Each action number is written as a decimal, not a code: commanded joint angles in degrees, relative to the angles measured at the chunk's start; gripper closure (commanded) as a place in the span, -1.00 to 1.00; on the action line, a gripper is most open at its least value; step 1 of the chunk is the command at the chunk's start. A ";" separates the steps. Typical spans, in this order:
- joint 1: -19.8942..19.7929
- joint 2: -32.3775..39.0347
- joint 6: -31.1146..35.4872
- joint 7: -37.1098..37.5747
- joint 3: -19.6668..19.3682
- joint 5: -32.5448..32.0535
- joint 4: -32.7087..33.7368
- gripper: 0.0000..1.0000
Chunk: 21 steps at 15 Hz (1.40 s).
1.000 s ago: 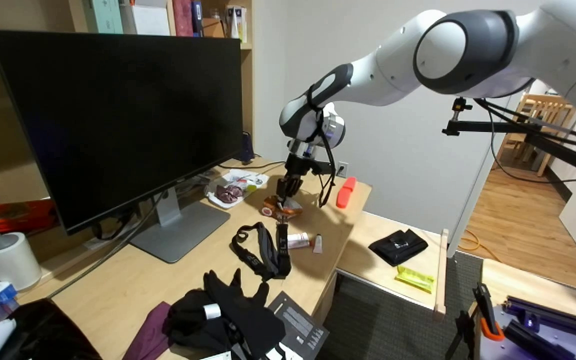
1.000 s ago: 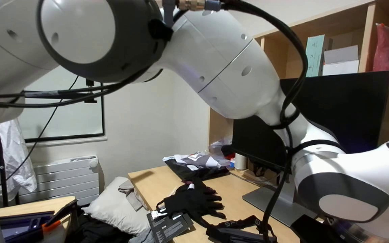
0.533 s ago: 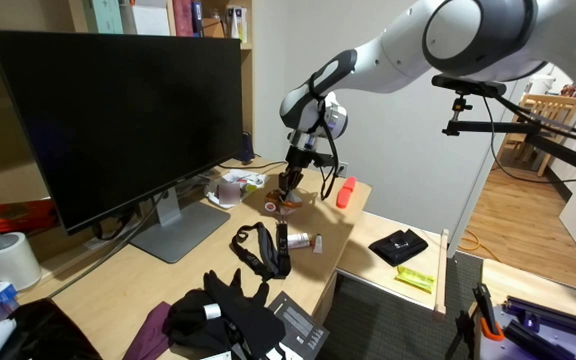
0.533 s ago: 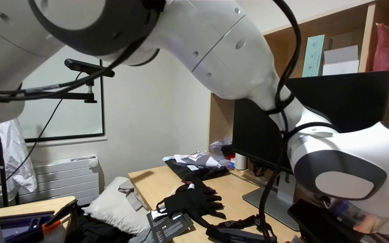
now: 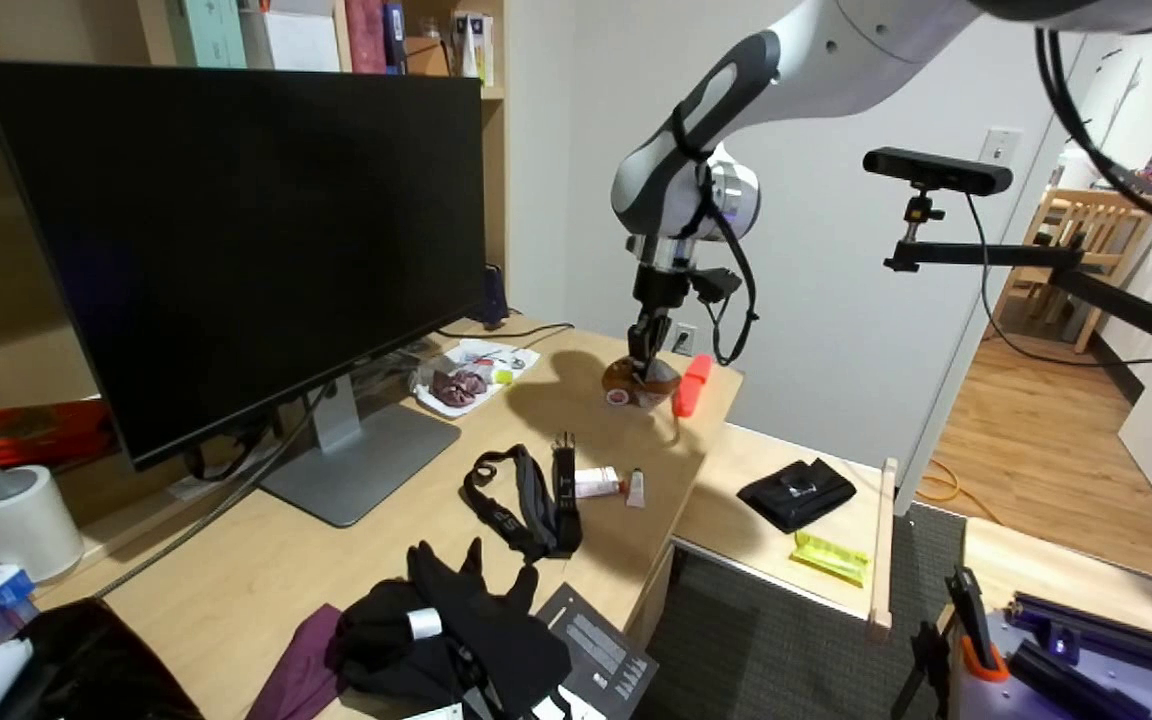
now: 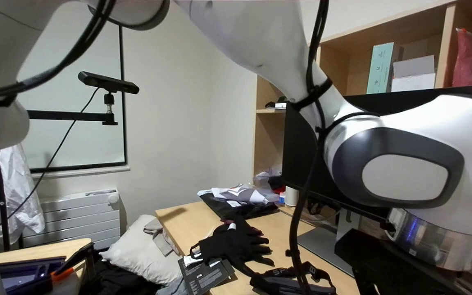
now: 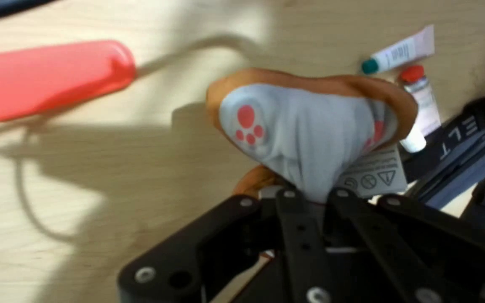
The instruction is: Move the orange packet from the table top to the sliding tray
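Note:
The orange packet point(image 5: 621, 382) looks soft, orange-brown with a pale grey side bearing pink paw marks. It also fills the middle of the wrist view point(image 7: 301, 122). My gripper point(image 5: 642, 366) points down and is shut on the packet's pinched grey part, as the wrist view point(image 7: 315, 198) shows. The packet hangs above the light-wood table top point(image 5: 286, 570), its shadow falling on the wood. The sliding tray point(image 5: 748, 545) is a pale board beside and below the desk edge. In an exterior view the table top point(image 6: 178, 215) shows, but packet and fingertips are out of view.
A salmon-red long object point(image 5: 693, 385) lies flat close beside the packet. A black pouch point(image 5: 796, 495) and a yellow packet point(image 5: 829, 557) lie on the tray. A black strap point(image 5: 526, 510), small tubes point(image 5: 596, 482), black gloves point(image 5: 456, 630) and a monitor point(image 5: 236, 250) are on the desk.
My gripper has risen and moved right in an exterior view, carrying the orange packet off the table top toward the salmon-red object. The other objects have stayed in place.

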 commanded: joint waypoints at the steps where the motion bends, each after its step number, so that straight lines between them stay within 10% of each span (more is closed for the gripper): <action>1: 0.03 -7.36 5.04 -4.11 -3.19 -3.03 -11.67 0.81; 9: 0.54 -3.19 2.24 -2.18 -2.79 -1.40 -5.54 0.81; 21: -7.64 -2.80 21.59 -21.99 -2.12 -2.96 -15.85 0.81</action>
